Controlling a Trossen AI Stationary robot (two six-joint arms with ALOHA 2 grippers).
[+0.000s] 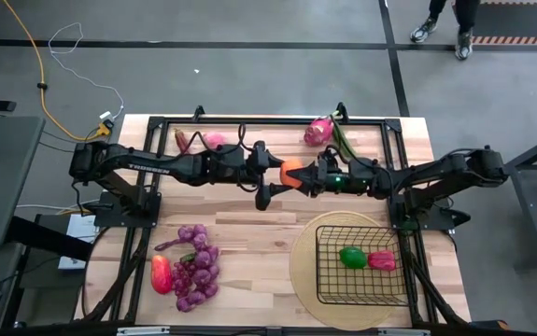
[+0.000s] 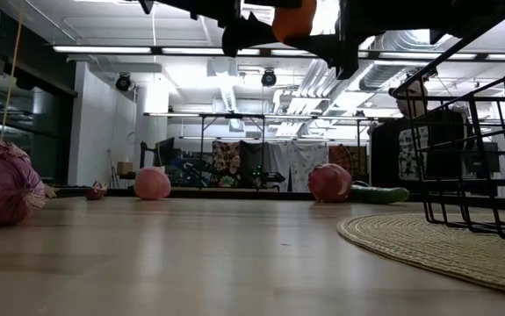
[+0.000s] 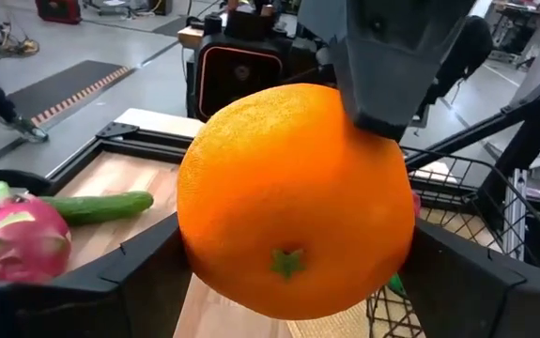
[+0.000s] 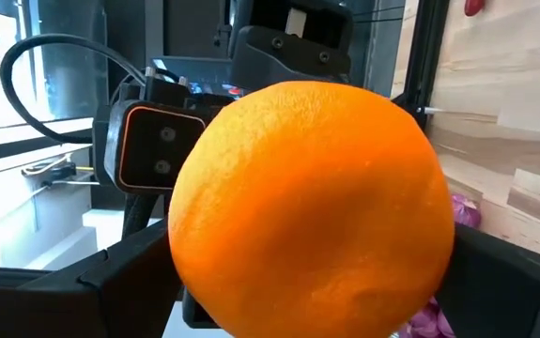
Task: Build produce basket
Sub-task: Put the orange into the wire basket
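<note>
Purple onions lie in a bunch on the left of the wooden table (image 1: 249, 233), a red pepper (image 1: 161, 274) touching their left edge. Up at the far edge, a pink fruit (image 1: 214, 140) lies near the left arm. Centre stage: the orange (image 1: 291, 173) hangs above the table between both arms. The left gripper (image 1: 274, 173) has its fingers on the orange from the left, and the right gripper (image 1: 307, 175) clasps the same fruit from the right, both sets of fingers spread wide around it. Behind, the pink dragon fruit (image 1: 318, 130) lies beside the green cucumber (image 1: 346, 142). Over on the right, the black wire basket (image 1: 361, 266) stands on the round woven mat (image 1: 303, 266), holding a green pepper (image 1: 352, 257) and a red one (image 1: 381, 260) side by side.
</note>
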